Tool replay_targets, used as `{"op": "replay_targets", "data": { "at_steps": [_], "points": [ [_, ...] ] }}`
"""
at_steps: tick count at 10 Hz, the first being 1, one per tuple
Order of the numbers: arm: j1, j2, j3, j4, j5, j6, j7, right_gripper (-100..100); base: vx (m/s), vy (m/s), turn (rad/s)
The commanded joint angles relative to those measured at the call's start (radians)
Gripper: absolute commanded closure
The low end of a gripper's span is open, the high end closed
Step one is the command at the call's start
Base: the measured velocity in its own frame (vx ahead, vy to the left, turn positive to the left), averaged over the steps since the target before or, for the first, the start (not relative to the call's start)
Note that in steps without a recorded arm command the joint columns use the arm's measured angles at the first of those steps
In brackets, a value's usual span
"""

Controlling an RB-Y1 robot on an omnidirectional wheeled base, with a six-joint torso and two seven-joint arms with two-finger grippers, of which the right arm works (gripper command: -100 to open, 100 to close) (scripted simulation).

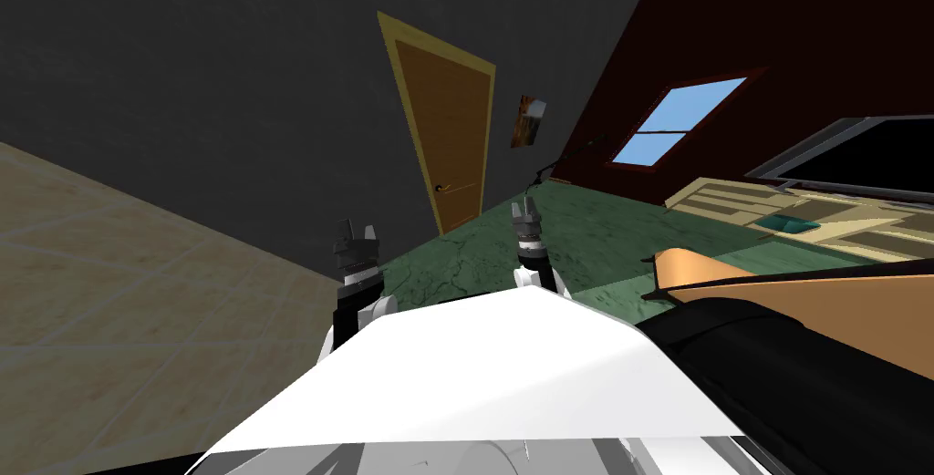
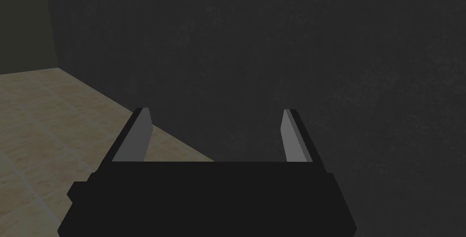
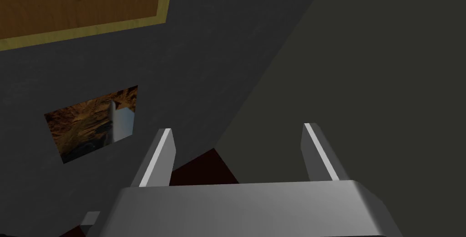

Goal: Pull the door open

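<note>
brown wood-look door (image 1: 451, 132) with a yellowish frame sits flush in the dark grey wall (image 1: 228, 59), so it looks shut. its small dark handle (image 1: 441, 189) is low on the edge nearer the robot's left side. in the head view the door is well ahead of the robot, up between the two grippers and well apart from both

left gripper (image 1: 358, 232) is held out in front of the chest. its two fingers stand apart with nothing between them, and its wrist view looks at the dark wall and the beige tiled wall (image 2: 41, 120). right gripper (image 1: 525, 211) is also out front with its fingers spread and holding nothing. its wrist view catches a corner of the door and a small brownish picture (image 3: 91, 123) hanging on the wall just beside it

the floor by the door is mottled green (image 1: 456, 260). off to the robot's right there's a dark red wall with a blue window (image 1: 679, 121), then a pale counter (image 1: 730, 201) with a teal basin (image 1: 789, 222) sunk into it. the basin is too small to tell what's in it. closer in on that side is a tan surface (image 1: 821, 292) over something black
</note>
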Motion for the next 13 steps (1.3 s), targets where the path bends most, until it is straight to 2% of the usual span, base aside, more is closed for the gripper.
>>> {"op": "replay_targets", "data": {
  "at_steps": [1,6,7,13],
  "points": [
    [-0.011,-0.007,-0.004,0.029,-0.004,-0.002,0.0,-100,0.039,0.003,0.096],
    [-0.052,-0.028,-0.018,0.128,-0.019,-0.009,0.001,-100,0.094,0.006,0.102],
    [-0.066,-0.035,-0.023,0.164,-0.025,-0.012,0.002,-100,0.099,0.008,0.134],
    [-0.122,-0.061,-0.042,0.303,-0.046,-0.022,0.003,-100,0.097,0.001,0.117]
  ]
}}
